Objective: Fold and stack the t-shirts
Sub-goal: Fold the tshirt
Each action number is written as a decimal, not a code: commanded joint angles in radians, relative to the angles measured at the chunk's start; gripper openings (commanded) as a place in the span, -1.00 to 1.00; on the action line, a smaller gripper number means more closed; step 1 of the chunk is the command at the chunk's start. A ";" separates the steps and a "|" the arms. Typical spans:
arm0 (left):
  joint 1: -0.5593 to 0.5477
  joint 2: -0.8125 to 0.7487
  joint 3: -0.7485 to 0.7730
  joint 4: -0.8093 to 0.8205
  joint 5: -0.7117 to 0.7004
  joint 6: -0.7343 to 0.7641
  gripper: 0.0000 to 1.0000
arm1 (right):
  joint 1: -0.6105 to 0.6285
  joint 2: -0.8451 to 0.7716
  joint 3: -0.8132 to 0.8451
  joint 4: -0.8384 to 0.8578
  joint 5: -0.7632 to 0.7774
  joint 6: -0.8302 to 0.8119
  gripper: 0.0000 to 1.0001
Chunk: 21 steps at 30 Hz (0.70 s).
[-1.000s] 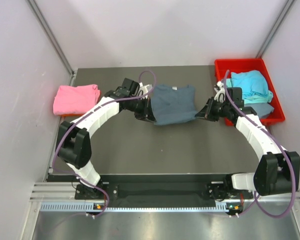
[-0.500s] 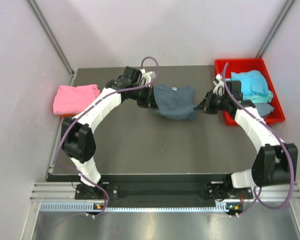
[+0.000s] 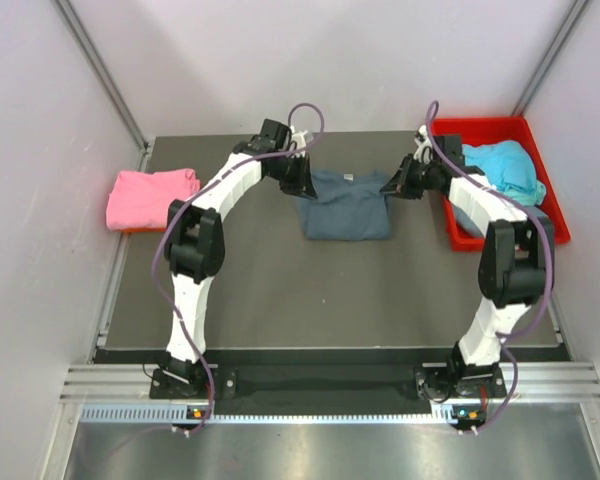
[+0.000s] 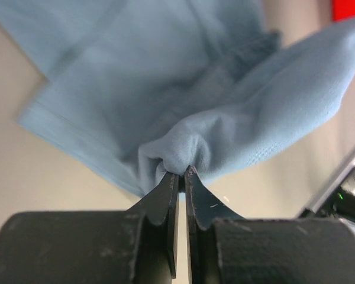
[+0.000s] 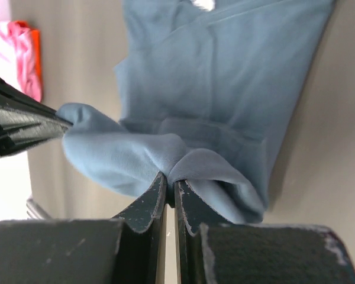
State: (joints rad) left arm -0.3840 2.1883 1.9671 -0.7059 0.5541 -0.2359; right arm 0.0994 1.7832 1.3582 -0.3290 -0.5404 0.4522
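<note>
Both my end effectors grip the blue-grey t-shirt [image 3: 346,208] at the far side of the surface [image 3: 320,290].

My left end effector [image 4: 181,171] is clamped on a bunched fold at the shirt's left far corner. My right end effector [image 5: 170,177] pinches the right one. The shirt lies between the folded pink t-shirt [image 3: 152,196] and the red bin [image 3: 480,128] holding teal t-shirts [image 3: 500,166].

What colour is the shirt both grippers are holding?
Dusty grey-blue shirt, plain with no pattern; clearest in the right wrist view.
</note>
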 commanded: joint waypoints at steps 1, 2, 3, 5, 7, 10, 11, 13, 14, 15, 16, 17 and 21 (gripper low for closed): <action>0.036 0.053 0.117 0.016 -0.016 0.020 -1.00 | -0.023 0.057 0.120 0.085 0.020 -0.004 -1.00; 0.046 0.068 0.139 0.026 -0.017 0.017 -1.00 | -0.023 0.091 0.142 0.084 0.022 -0.004 -1.00; 0.051 0.095 0.185 0.034 -0.017 0.015 -1.00 | -0.024 0.107 0.163 0.084 0.025 -0.003 -1.00; 0.063 0.122 0.232 0.052 -0.020 0.010 -1.00 | -0.027 0.155 0.228 0.087 0.029 0.006 -1.00; 0.069 0.169 0.306 0.063 -0.016 0.007 -1.00 | -0.029 0.188 0.287 0.093 0.036 0.009 -1.00; 0.080 0.232 0.392 0.083 -0.016 0.000 -1.00 | -0.029 0.249 0.355 0.105 0.045 0.016 -1.00; 0.083 0.263 0.418 0.092 -0.014 0.000 -1.00 | -0.027 0.278 0.366 0.111 0.048 0.020 -1.00; 0.085 0.295 0.438 0.121 -0.022 0.003 -1.00 | -0.026 0.307 0.389 0.133 0.046 0.023 -1.00; 0.086 0.307 0.441 0.137 -0.031 0.000 -1.00 | -0.024 0.338 0.394 0.143 0.045 0.029 -1.00; 0.086 0.339 0.447 0.175 -0.039 -0.003 -0.99 | -0.024 0.355 0.397 0.169 0.043 0.037 -1.00; 0.086 0.359 0.458 0.189 -0.060 -0.011 -0.98 | -0.021 0.370 0.395 0.188 0.043 0.042 -1.00; 0.086 0.379 0.470 0.204 -0.069 -0.017 -0.98 | -0.018 0.401 0.395 0.200 0.051 0.048 -1.00; 0.076 0.450 0.518 0.258 -0.147 -0.005 -0.92 | 0.011 0.472 0.424 0.246 0.069 0.036 -1.00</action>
State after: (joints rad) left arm -0.3050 2.6049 2.4310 -0.5381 0.4808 -0.2443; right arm 0.0906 2.2112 1.7248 -0.1600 -0.4911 0.4911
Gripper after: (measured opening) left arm 0.087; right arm 0.042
